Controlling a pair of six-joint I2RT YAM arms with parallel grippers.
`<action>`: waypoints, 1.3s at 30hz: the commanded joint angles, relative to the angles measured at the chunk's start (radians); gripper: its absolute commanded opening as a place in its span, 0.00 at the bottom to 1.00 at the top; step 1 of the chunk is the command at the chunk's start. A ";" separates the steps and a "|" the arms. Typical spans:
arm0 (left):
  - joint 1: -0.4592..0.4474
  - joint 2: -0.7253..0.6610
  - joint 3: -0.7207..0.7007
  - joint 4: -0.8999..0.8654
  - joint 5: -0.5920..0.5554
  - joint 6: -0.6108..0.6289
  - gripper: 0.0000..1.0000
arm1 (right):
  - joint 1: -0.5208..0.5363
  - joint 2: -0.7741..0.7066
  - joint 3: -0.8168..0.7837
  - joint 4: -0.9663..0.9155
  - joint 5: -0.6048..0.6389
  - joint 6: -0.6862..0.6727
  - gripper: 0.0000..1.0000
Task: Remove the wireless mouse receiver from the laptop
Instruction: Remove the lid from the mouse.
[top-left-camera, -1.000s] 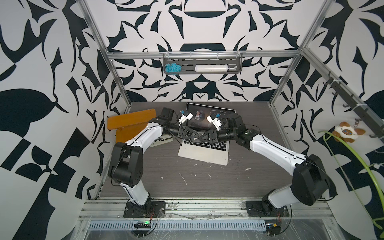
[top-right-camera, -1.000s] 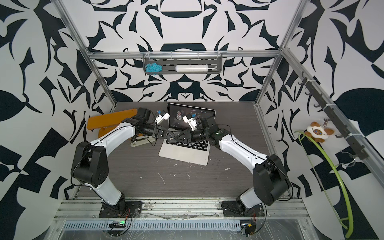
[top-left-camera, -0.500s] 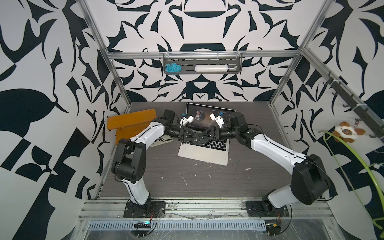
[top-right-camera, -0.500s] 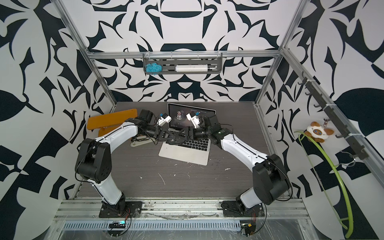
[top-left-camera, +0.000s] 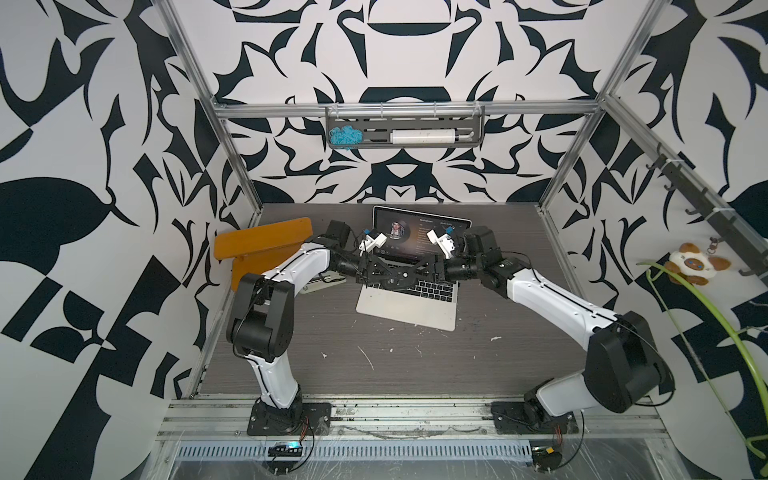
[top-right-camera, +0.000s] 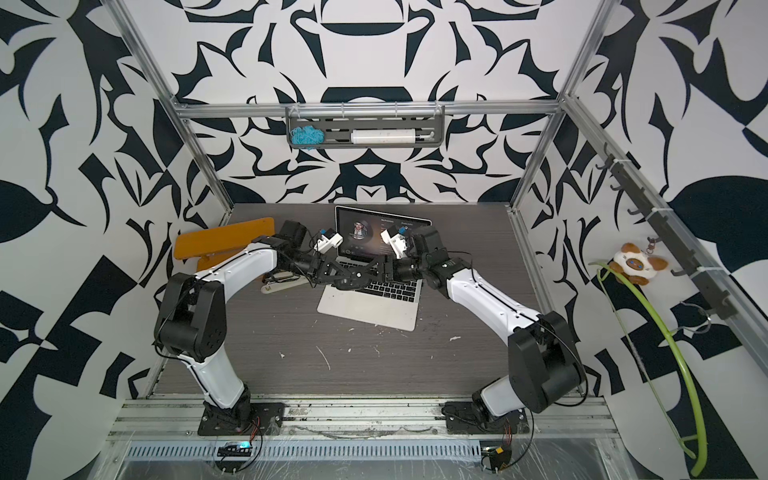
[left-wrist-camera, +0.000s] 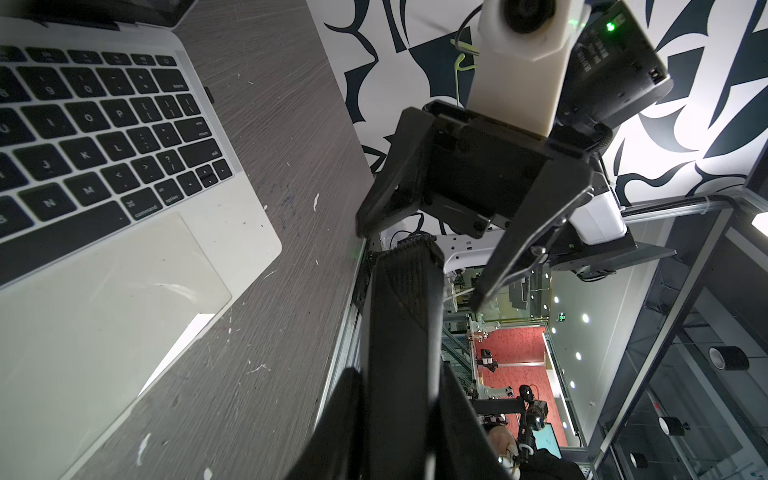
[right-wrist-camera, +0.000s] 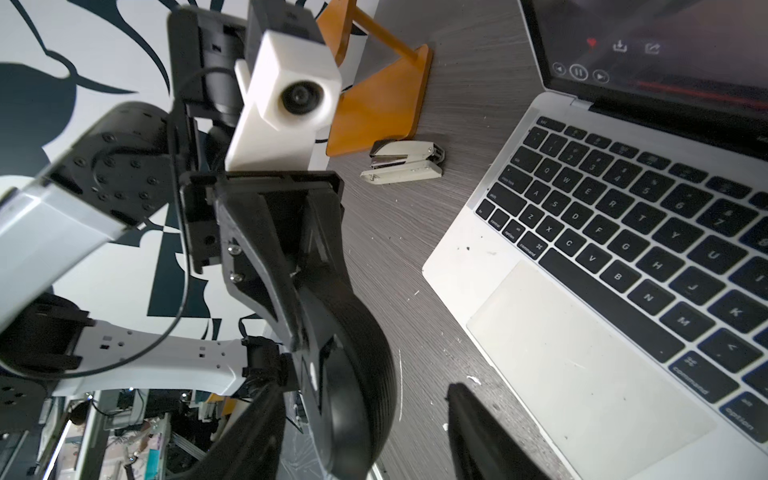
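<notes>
Left hand (right-wrist-camera: 305, 349) is seen closed on a black mouse (right-wrist-camera: 357, 374), which is gripped between its two fingers (right-wrist-camera: 266, 266) and held in the air. Right hand (left-wrist-camera: 419, 264) is pointed at it from the opposite side. Its jaws are spread wide and the end of the mouse is placed between them, but a gap is seen beside one finger, so no grip is made by this hand.

In both top views the two hands are met near the middle of the frame, above the keyboard (top-left-camera: 432, 289) of the laptop (top-left-camera: 407, 309). The laptop is laid open on the bench (top-left-camera: 415, 357), a little turned, and its screen (top-left-camera: 419, 237) is lit with a dark player and a round portrait.

The wireless mouse receiver (left-wrist-camera: 208, 94) is seen as a small black nub plugged into the side edge of the laptop, beside the delete and return keys. It is well apart from both hands. In the top views this edge is at the right of the laptop and is covered by the right arm (top-left-camera: 552, 299).

At the left of the laptop a white stapler (right-wrist-camera: 405, 162) is laid on the bench. Further left, an orange stand (top-left-camera: 266, 239) is placed near the wall.
</notes>
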 joint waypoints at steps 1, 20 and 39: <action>0.004 -0.002 0.023 -0.021 0.031 0.004 0.00 | 0.008 0.000 0.021 0.005 0.008 -0.017 0.53; 0.015 0.003 0.031 -0.064 0.030 0.044 0.00 | 0.009 -0.036 0.015 -0.041 0.064 -0.042 0.45; 0.028 0.016 0.032 -0.070 0.021 0.052 0.00 | 0.008 -0.069 -0.007 0.002 0.054 -0.009 0.00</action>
